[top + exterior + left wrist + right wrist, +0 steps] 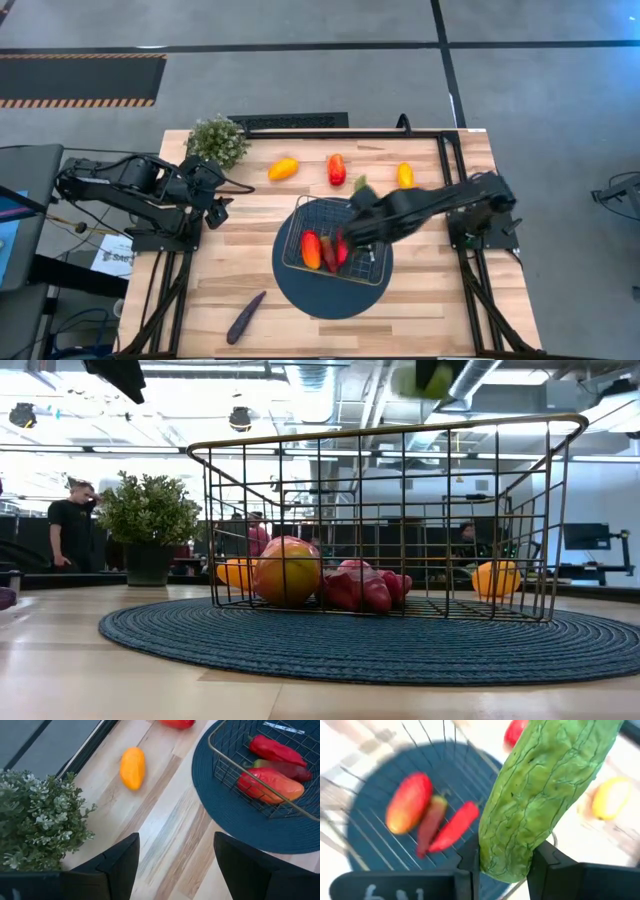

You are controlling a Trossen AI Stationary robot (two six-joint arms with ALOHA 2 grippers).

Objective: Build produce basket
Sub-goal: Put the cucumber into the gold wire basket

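right wrist view: green vegetable [540,795] clamped in right hand [502,857].

**Hidden, cropped and blurred**

In the high view the right hand [352,215] and its arm are smeared, and the green vegetable [360,184] shows only as a small blur. The right wrist view cuts the vegetable [540,795] off at the top. The low view crops it [425,378] too, and the basket [400,435] wires partly screen the peppers behind.
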